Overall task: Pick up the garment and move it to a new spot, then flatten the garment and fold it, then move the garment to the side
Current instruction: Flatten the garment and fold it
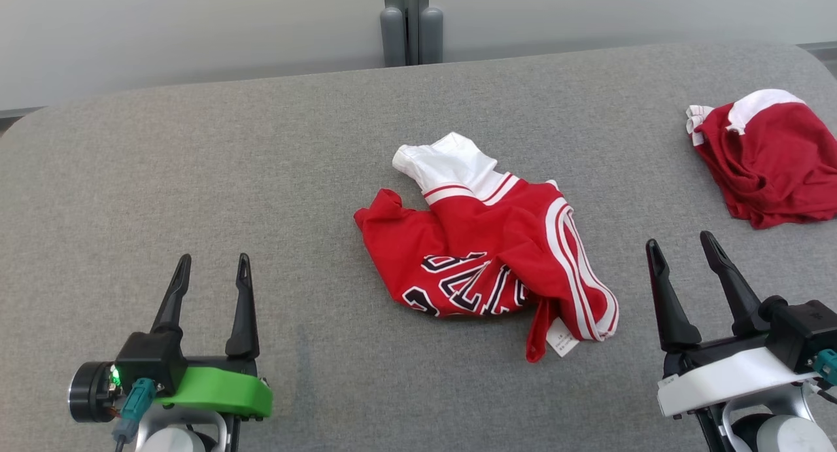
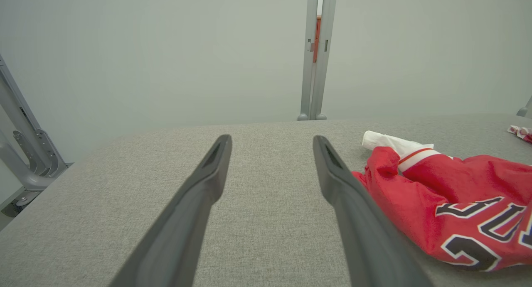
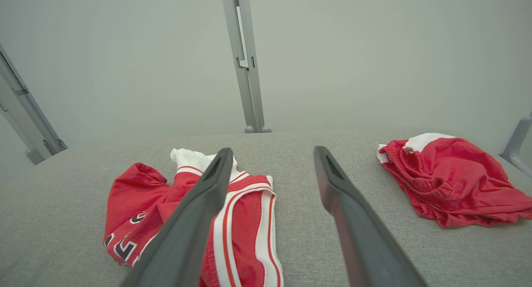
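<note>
The left gripper (image 1: 214,261) and right gripper (image 1: 681,240) both stand spread, holding nothing. The crumpled red jersey (image 1: 487,256) lies between them, touching neither. Pinching one loose fold could lift it bunched, and the second red garment (image 1: 771,164) beyond the right jaws invites confusion. Grey fabric table (image 1: 196,177), pale wall (image 1: 196,27), grey post (image 1: 412,27).

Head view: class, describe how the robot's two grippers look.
Both have two long, tapering dark fingers on a black block. The left gripper has a bright green shell, a small green light and a teal cable plug. The right gripper has a white shell and a teal plug.
</note>
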You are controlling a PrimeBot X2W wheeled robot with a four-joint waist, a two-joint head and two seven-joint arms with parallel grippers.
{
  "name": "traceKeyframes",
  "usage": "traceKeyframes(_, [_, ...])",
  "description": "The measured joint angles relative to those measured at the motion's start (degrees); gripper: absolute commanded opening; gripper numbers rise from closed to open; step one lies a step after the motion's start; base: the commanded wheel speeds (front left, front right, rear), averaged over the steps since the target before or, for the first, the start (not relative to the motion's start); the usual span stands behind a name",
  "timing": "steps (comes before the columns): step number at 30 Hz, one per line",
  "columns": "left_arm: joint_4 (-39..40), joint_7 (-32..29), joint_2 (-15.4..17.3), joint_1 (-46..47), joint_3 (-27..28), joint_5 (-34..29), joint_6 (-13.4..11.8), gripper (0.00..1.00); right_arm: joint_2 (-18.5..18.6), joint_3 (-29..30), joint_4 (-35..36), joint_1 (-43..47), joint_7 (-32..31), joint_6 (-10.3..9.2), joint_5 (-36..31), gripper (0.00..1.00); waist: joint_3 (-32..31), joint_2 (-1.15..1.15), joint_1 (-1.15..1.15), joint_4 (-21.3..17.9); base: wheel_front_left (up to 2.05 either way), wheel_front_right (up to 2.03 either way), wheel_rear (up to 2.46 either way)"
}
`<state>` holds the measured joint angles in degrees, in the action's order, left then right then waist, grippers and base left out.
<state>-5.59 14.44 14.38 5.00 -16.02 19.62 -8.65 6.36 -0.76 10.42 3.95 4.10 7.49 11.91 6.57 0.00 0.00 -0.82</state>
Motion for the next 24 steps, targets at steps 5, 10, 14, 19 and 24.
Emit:
traceKeyframes(5, [0.29,-0.23,0.05,-0.01,-0.21,0.02,-0.20,1.00,0.02,0.00,0.11,0.00,0.01,0.00,0.07,1.00,0.09,0.00,0.00,-0.08,0.00,0.00,0.00])
traceKeyframes(10, [0.59,-0.24,0.14,-0.01,-0.34,0.42,-0.43,1.00,-0.09,0.04,0.10,0.00,0.02,0.00,0.08,1.00,0.22,0.00,0.00,-0.09,0.00,0.00,0.00])
traceKeyframes(14, [0.94,-0.24,0.29,0.03,-0.42,0.42,-0.44,1.00,-0.08,0.01,0.05,-0.01,0.01,0.00,0.08,1.00,0.56,0.00,0.00,0.00,0.00,0.00,0.00])
traceKeyframes(19, [1.53,-0.23,0.30,0.73,-0.44,0.54,-0.49,1.00,0.42,-2.24,-1.92,-0.04,-0.73,0.00,0.80,1.00,1.75,0.00,0.00,0.18,0.00,0.00,0.00])
traceKeyframes(24, [2.10,-0.21,0.33,3.76,-0.75,-0.03,-0.43,1.00,0.58,-6.53,-8.53,-0.68,-0.64,0.00,2.78,1.00,4.11,0.00,0.00,0.68,0.00,0.00,0.00])
